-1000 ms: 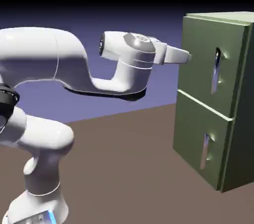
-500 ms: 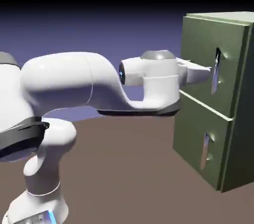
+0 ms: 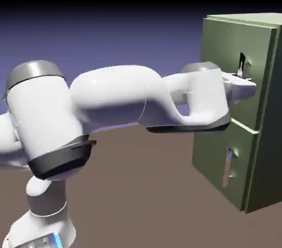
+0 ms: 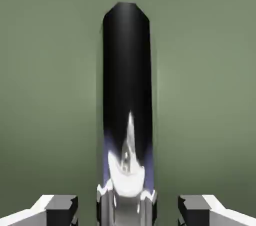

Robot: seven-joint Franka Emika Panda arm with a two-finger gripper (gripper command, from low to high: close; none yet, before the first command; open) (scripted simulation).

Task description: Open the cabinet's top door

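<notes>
Two stacked olive-green panels make up the front of the cabinet point(image 3: 259, 148), which stands on the brown worktop point(image 3: 137, 186) at the exterior view's right. The top door point(image 3: 217, 60) is the taller panel, and it sits flush with the cabinet's front. My claw point(image 3: 245, 83) reaches level from my white arm point(image 3: 126, 101) straight at that door and meets its slim silvery handle point(image 3: 241, 64) at about the handle's lower half. The handle's upper end shows above my claw; the part below is hidden behind my hand. In the hand view the handle point(image 4: 126, 84) runs up the middle as a dark glossy bar against the flat green of the door point(image 4: 50, 69), and its lower end sits large between my grey fingertips point(image 4: 60, 207) at the bottom edge. My claw is open around the handle. Below the top door, the shorter panel point(image 3: 212, 142) with its short handle point(image 3: 227, 165) is flush too, apart from my arm.
</notes>
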